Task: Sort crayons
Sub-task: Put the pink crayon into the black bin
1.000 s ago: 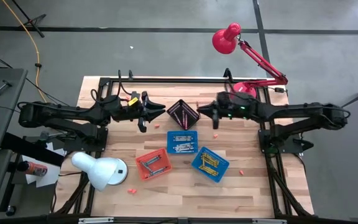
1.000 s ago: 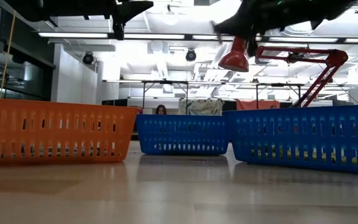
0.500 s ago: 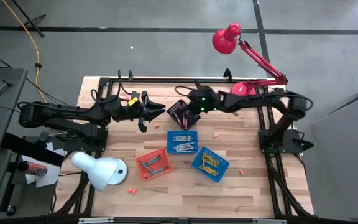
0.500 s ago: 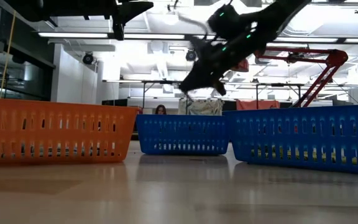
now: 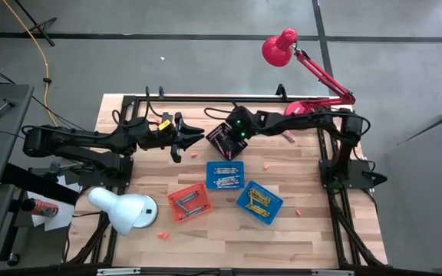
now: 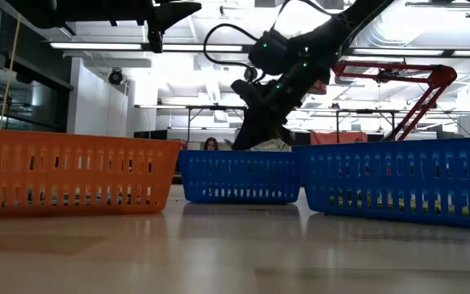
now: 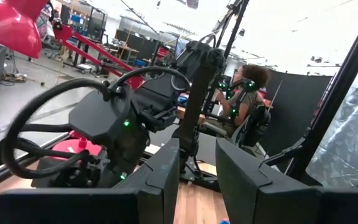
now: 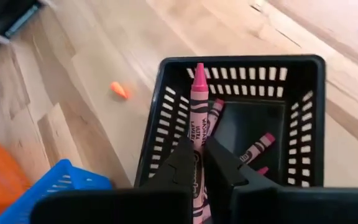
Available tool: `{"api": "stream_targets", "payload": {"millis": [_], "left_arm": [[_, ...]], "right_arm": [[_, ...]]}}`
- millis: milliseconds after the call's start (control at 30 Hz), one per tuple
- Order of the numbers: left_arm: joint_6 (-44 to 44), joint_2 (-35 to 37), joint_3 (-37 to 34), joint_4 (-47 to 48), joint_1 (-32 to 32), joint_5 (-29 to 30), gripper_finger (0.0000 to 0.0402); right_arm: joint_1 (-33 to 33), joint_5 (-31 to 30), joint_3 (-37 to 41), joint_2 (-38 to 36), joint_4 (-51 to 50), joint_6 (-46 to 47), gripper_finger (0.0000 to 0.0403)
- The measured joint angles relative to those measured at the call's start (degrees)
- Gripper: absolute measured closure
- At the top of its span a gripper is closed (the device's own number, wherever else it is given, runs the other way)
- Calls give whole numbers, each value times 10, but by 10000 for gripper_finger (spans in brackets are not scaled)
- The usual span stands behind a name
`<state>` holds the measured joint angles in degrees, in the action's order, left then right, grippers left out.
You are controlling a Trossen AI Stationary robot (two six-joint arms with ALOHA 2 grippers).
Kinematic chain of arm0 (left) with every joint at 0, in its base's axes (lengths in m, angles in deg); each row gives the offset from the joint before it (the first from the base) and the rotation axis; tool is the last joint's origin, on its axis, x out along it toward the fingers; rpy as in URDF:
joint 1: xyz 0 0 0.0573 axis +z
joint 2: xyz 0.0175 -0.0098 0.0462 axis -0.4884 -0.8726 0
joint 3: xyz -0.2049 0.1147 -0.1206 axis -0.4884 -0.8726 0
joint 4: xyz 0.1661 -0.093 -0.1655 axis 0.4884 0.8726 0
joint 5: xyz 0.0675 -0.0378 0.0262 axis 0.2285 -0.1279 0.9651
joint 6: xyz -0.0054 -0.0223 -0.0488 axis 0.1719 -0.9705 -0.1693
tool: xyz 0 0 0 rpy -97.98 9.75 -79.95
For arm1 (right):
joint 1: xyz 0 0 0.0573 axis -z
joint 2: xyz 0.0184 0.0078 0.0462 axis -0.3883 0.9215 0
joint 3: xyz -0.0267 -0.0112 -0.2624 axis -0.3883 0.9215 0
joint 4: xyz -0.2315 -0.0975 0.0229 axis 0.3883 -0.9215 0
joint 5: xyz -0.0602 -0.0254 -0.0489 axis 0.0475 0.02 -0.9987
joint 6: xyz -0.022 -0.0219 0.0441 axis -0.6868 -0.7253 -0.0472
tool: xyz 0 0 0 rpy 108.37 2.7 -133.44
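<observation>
The right gripper (image 8: 199,167) is clamped on a pink crayon (image 8: 198,124), poised over the black mesh basket (image 5: 225,141) at the high view's upper centre. The left gripper (image 5: 196,136) waits just left of it, fingers partly apart and empty.

Both arms are built of dark, nearly black segments with rounded joint housings. The left arm (image 5: 90,139) carries a small yellow label near its wrist, and black cables run along its upper side. The right arm (image 5: 305,123) shows small green indicator lights glowing on its wrist housing, and a thick black cable loops out from that housing in a wide arc. Each arm ends in 2 flat, dark, blocky fingers (image 8: 219,165) with squared edges and a matte finish. The bases sit on black metal frame rails.
</observation>
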<state>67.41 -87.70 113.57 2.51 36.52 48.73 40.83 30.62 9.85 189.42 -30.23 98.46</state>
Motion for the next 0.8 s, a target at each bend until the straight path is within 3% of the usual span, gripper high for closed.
{"api": "stream_targets", "payload": {"millis": [100, 300, 467, 667, 800], "left_arm": [[0, 0, 0, 0, 0, 0, 308], [0, 0, 0, 5, 0, 0, 308], [0, 0, 0, 15, 0, 0, 308], [0, 0, 0, 15, 0, 1, 308], [0, 0, 0, 15, 0, 2, 308]], "right_arm": [[1, 0, 0, 0, -1, 16, 370], [0, 13, 0, -1, -1, 24, 264], [0, 32, 0, -31, -3, -27, 196], [0, 18, 10, -118, -69, -107, 175], [-3, -1, 71, -204, -59, -114, 183]]}}
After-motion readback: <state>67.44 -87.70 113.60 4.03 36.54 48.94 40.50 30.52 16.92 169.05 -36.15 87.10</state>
